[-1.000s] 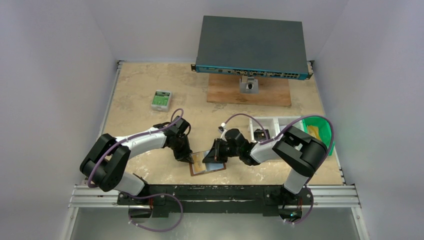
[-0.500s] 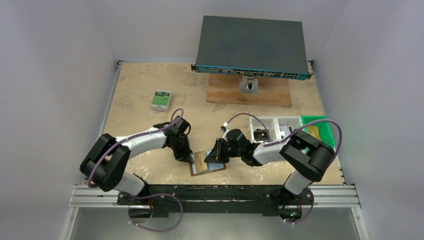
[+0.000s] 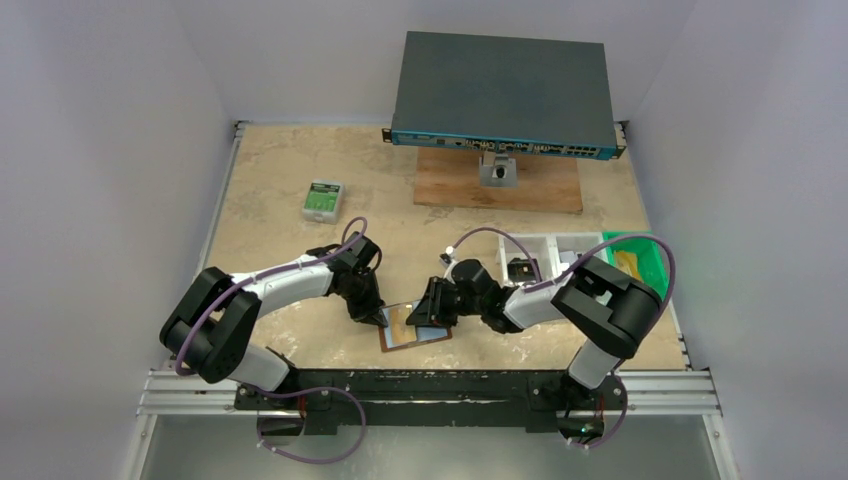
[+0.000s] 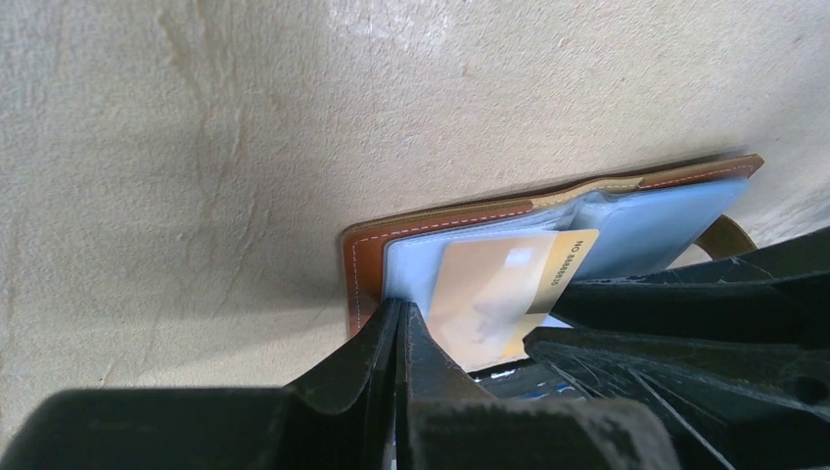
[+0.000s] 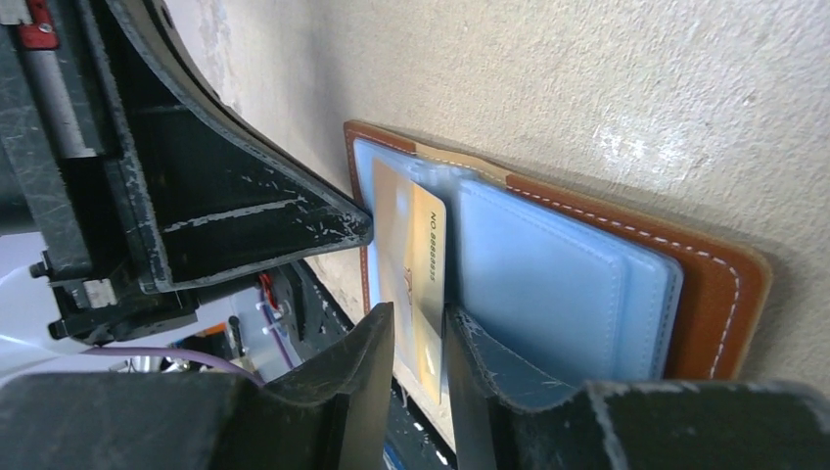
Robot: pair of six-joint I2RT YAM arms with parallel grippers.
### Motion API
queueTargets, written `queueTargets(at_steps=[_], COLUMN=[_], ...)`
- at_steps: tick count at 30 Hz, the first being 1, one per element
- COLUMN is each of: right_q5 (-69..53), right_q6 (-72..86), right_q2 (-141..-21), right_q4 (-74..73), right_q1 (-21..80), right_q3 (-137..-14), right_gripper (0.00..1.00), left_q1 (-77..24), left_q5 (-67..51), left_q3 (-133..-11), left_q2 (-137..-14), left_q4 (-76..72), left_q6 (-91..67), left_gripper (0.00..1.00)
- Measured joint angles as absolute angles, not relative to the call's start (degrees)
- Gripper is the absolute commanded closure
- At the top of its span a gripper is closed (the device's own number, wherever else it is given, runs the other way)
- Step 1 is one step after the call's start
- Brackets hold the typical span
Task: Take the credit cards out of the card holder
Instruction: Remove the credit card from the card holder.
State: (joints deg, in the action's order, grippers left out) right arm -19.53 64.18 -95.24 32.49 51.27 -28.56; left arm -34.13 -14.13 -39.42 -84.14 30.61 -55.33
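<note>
Right hand (image 5: 419,311) sits low over the card holder (image 5: 724,284), jaws slightly parted.

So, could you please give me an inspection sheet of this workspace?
Surface: beige table.
Job's things: holder open flat at the near edge; gold card partly out of its pocket.
Clutter: green-white box far left; switch over a board at back; white trays and green bin right.
Grippers: left gripper shut, tips at the holder's edge; right gripper slightly open around the card.
Cables: purple cables looped along both arms.
Surroundings: white walls.
</note>
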Motion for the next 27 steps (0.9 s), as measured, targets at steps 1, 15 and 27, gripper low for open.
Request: queueTargets(at_steps=[1,15,27], right_q5=[-19.77,-20.60,-15.73], right_q6=[64.34,65.32,62.76], right_q2=[-95.90,-96.14,-86.65], right_q4=[32.97,34.24,23.14], right_q1=[51.27,51.16,49.63], right_q3=[-28.56,-28.47,-27.31], right_gripper=[0.75,1.00,1.00], left_q1=[-34.13,-34.13,-34.13], left_q5=[-14.13,-14.11,-14.09], left_q3=[-39.42,-39.42,-39.48], left_q2=[-84.14,-84.16,-84.18], left_q4=[30.63,30.70,30.74], left_q6=[-55.35,-55.42,-55.42], left_gripper=[1.00,1.00,1.00])
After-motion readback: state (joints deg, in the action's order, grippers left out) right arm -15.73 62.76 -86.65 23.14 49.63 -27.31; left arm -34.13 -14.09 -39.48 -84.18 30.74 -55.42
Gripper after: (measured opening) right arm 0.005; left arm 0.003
